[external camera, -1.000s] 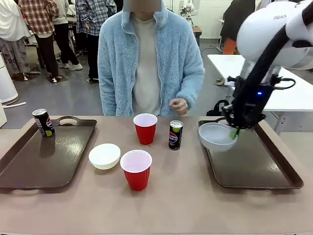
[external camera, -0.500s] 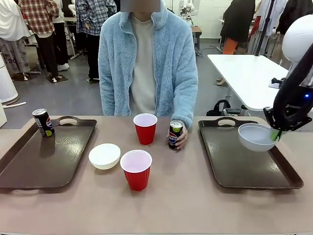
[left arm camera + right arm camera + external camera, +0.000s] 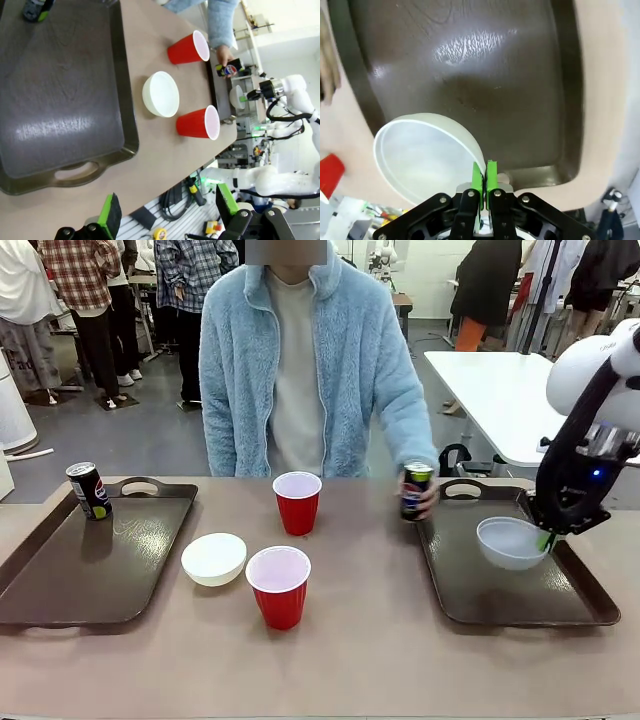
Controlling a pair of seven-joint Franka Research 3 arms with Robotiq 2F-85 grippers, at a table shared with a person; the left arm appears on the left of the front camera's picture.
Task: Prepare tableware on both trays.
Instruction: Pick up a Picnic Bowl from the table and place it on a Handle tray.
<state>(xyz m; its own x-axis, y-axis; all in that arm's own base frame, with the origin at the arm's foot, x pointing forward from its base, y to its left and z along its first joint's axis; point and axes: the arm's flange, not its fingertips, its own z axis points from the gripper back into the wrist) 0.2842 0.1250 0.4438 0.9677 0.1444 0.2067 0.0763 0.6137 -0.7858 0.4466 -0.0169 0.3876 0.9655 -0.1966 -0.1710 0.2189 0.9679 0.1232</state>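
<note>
Pinching the pale grey bowl (image 3: 510, 542) by its rim, the right pincer (image 3: 545, 538) hangs steeply downward, bowl low over the right tray (image 3: 470, 592). A person's hand (image 3: 427, 500) grips a Pepsi can (image 3: 416, 486) at that tray's far corner (another Pepsi can (image 3: 88, 490) stands on the left tray (image 3: 60, 580)). The left pincer (image 3: 167, 200) is spread apart, holding nothing, above the counter (image 3: 350, 650).

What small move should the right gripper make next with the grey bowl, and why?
Probably carry it toward the tray's near right corner, then lower it. The right gripper pinches the rim of the grey bowl, which seems to hang just above the bare floor of the right tray, not yet settled there.
</note>
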